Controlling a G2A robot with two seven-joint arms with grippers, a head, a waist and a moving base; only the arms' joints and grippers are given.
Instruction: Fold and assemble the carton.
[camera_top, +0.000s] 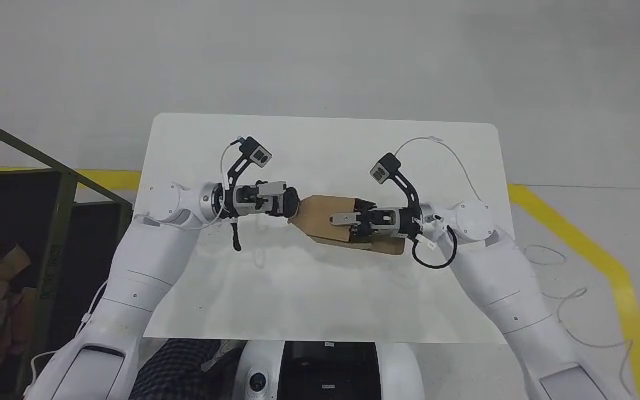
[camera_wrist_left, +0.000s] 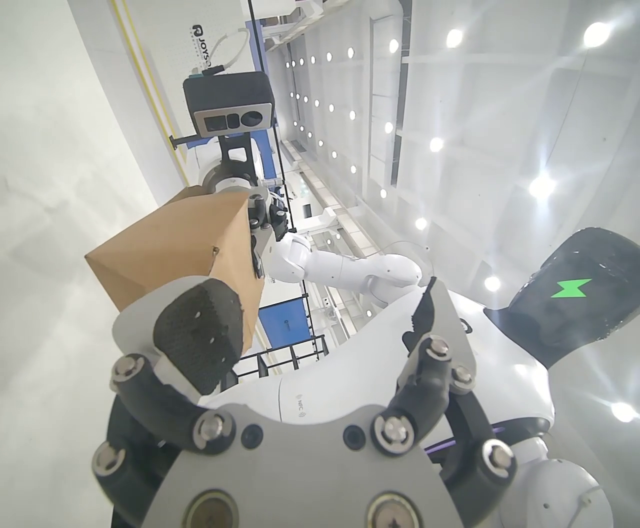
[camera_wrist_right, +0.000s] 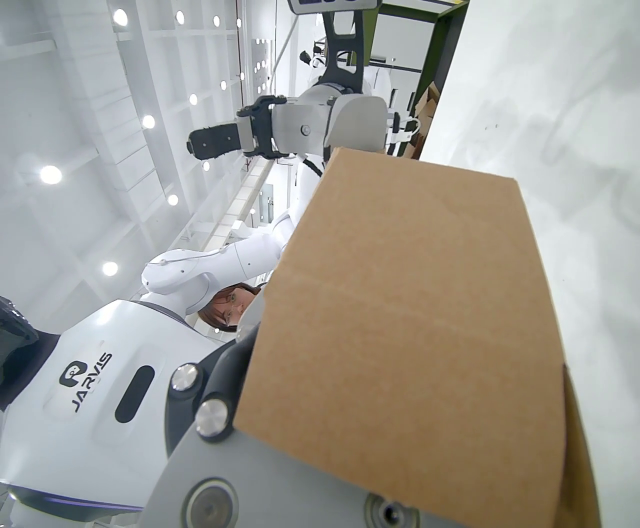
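- right fingers (camera_top: 345, 217) are clamped on the carton (camera_top: 318, 213), over the table (camera_top: 330, 140)
- left fingers (camera_wrist_left: 197, 330) are wide open, holding nothing, right at the carton's end

- The left arm (camera_top: 150, 250) and right arm (camera_top: 505, 275) are clad in glossy white, rounded shells.
- A black camera box (camera_wrist_left: 227, 107) with a grey face is carried on a black bracket above each wrist, and a thin white cable (camera_top: 440, 143) is led from it.
- Black cable loops (camera_top: 432, 258) are hung at the wrists.
- The left gripper (camera_wrist_left: 312, 320) is built on a grey metal plate with black links and silver screws. Its fingers (camera_wrist_left: 195, 335) are faced with black textured pads.
- The right gripper (camera_top: 345, 217) is finished in black and grey.
- The torso shell (camera_wrist_right: 50, 435) is marked with dark lettering and a dark oval slot.
- The black head piece (camera_wrist_left: 570, 310) is marked with a green emblem.
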